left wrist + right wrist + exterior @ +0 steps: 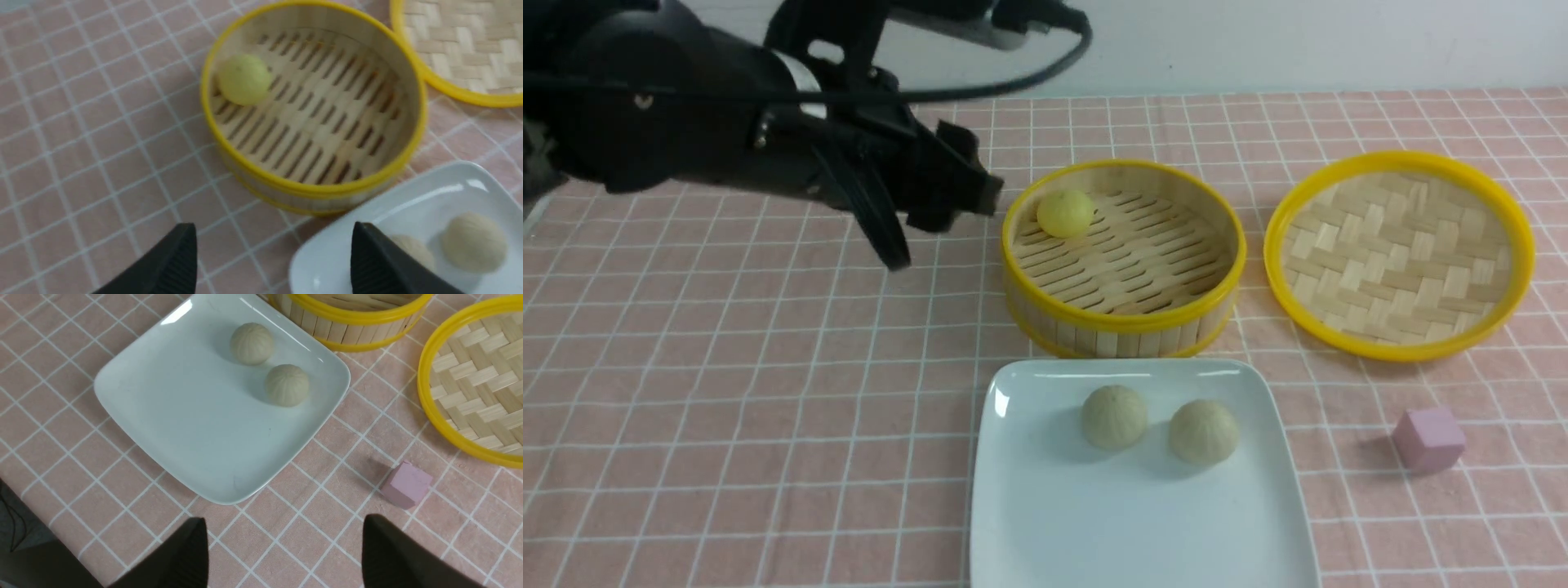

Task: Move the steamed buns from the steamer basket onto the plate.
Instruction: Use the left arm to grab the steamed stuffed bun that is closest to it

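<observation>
Plate (1045, 523) nearest; yellow bun (1065, 213) in steamer basket (1123, 322), beside open left gripper (964, 196).

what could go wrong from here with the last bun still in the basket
1. The pale yellow round bun sits right against the upright wall of the round bamboo steamer basket, so one finger of the open left end effector may hit the yellow rim instead of straddling it.

2. The two off-white beige buns fill the basket-side part of the glossy white square plate; setting the third down there could knock one rolling.
</observation>
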